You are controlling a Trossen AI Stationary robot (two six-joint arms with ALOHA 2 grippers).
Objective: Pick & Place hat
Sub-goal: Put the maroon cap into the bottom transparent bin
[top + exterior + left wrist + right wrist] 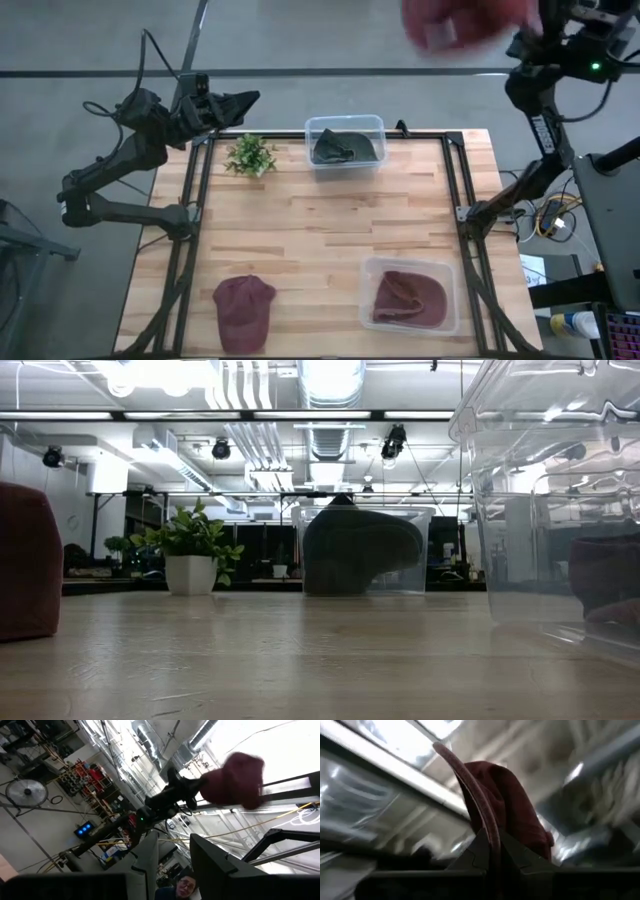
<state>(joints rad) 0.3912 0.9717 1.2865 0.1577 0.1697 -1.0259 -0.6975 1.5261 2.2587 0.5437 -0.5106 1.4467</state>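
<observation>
My right gripper point(495, 851) is raised high beyond the table's far right corner and is shut on a maroon hat point(460, 25), which shows blurred in the high view and also appears in the left wrist view point(235, 780). A second maroon hat point(243, 310) lies crown up on the table's near left part. A third maroon hat point(410, 298) rests inside a clear bin point(450, 320) at near right. My left gripper point(240, 100) hangs open past the far left corner, touching nothing. My right gripper pinches the maroon hat by its brim point(487, 827) between the two fingers point(520, 857). The brim stands edge-on between them and curves away past their ends. The crown point(512, 805) bulges to one side. The hat is lifted clear, high above the table.
A clear bin point(372, 125) at far centre holds a dark green hat point(345, 147). A small potted plant point(250, 155) stands left of it. Bare wood lies across the middle of the table point(320, 225). A person shows in the left wrist view point(182, 885).
</observation>
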